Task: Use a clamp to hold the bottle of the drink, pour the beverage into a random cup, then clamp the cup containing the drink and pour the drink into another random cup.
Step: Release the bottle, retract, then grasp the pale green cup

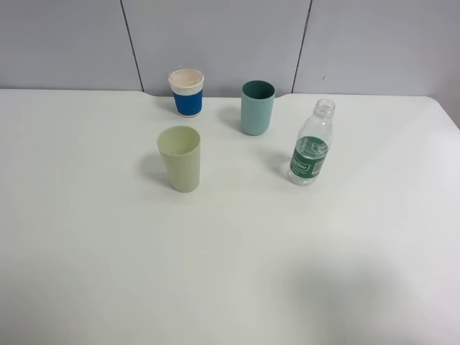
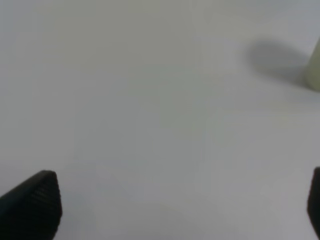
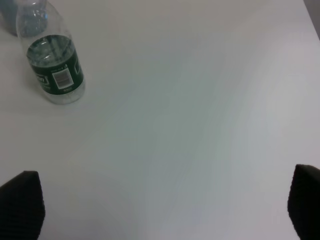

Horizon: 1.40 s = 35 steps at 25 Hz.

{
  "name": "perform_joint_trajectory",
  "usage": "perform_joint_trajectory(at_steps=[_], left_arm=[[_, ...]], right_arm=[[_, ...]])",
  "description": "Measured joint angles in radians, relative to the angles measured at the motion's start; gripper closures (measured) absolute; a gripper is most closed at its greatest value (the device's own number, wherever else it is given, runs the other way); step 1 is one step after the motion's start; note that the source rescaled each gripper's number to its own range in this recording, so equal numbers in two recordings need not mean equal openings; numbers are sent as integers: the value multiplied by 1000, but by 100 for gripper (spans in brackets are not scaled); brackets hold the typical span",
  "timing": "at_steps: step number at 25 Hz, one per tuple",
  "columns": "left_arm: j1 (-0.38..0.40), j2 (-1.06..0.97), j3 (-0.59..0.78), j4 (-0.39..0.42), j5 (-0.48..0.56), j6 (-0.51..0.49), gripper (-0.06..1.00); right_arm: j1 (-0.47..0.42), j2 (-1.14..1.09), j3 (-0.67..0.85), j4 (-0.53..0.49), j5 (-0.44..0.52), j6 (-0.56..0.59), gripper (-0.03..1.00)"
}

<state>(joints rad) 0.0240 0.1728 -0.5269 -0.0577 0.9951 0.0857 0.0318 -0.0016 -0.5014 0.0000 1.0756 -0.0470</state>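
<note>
Bottle (image 1: 310,147) stands upright and uncapped on my right side of the table (image 1: 230,273), part full, untouched. Pale cup (image 1: 180,158), teal cup (image 1: 257,108) and white cup (image 1: 187,92) stand nearby. My left pincer (image 2: 172,212) and right pincer (image 3: 162,212) are spread, holding nothing. Every pour, I judge, remains.

Left gripper (image 2: 172,207): matte black fingers (image 2: 31,207) are showing at the lower left corner and the far right edge of the frame, fine ribbing covering the pad, tip corner rounded. Right gripper (image 3: 162,210): black fingers (image 3: 21,206) are filling both lower corners, showing the same fine ribbing, slightly blurred.
</note>
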Motion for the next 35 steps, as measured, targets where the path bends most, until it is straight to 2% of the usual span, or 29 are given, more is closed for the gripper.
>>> perform_joint_trajectory(at_steps=[3,5,9,13,17,21,26,35], left_arm=[[-1,116,-1,-17,-77,47,-6],[-31,190,-1,-22,-119,68,-6],[-147,336,-1,4,-170,79,-6],[-280,470,-1,58,-182,79,-6],[-409,574,-1,71,-197,79,-6],[-496,651,11,78,-245,79,-6],[-535,736,116,58,-419,80,-6],[-536,927,248,-7,-902,80,-6]], right_arm=[[0,0,0,0,0,0,3],[0,0,0,0,0,0,3],[0,0,0,0,0,0,3],[0,0,0,0,0,0,3],[0,0,0,0,0,0,3],[0,0,0,0,0,0,3],[0,0,0,0,0,0,3],[0,0,0,0,0,0,3]])
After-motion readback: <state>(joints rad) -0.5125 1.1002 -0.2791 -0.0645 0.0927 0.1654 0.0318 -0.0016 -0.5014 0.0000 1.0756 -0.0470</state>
